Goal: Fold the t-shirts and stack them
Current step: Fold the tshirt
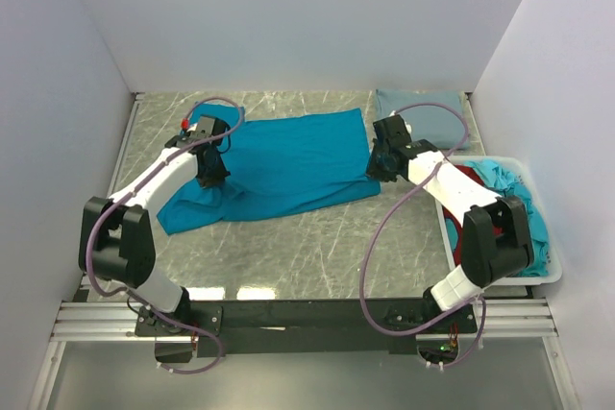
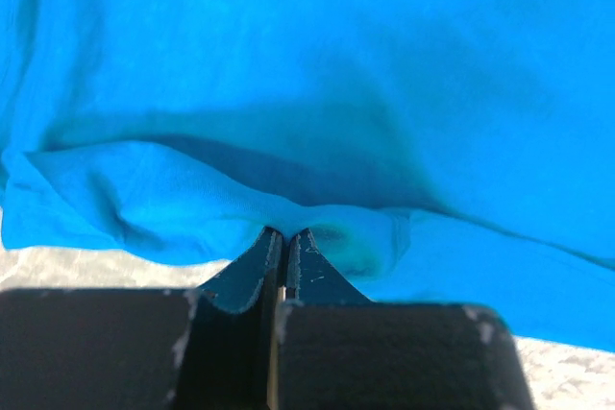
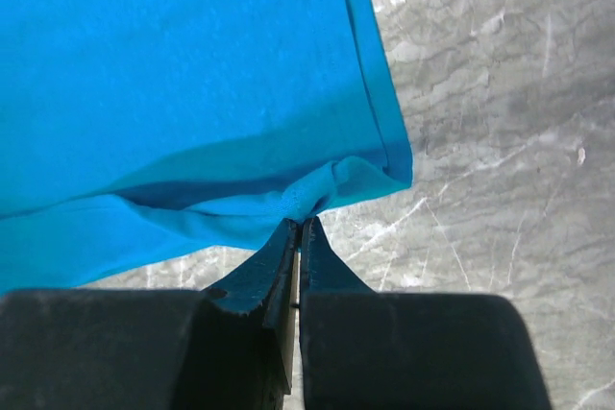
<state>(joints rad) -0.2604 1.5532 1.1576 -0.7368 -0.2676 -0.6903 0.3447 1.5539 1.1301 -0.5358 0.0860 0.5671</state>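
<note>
A bright teal-blue t-shirt (image 1: 288, 165) lies spread across the middle of the table. My left gripper (image 1: 211, 175) is shut on its left part; the wrist view shows the fabric (image 2: 317, 141) pinched between the fingertips (image 2: 306, 247). My right gripper (image 1: 381, 168) is shut on the shirt's right edge; its wrist view shows the hem corner (image 3: 317, 189) pinched and lifted off the marble. A dusty grey-blue t-shirt (image 1: 423, 117) lies folded at the back right. Dark red (image 1: 466, 184) and light turquoise (image 1: 509, 184) shirts lie in the bin.
A white plastic bin (image 1: 553, 271) stands at the right edge of the grey marble table (image 1: 307, 247). White walls enclose the back and both sides. The arm bases sit on a black rail at the near edge.
</note>
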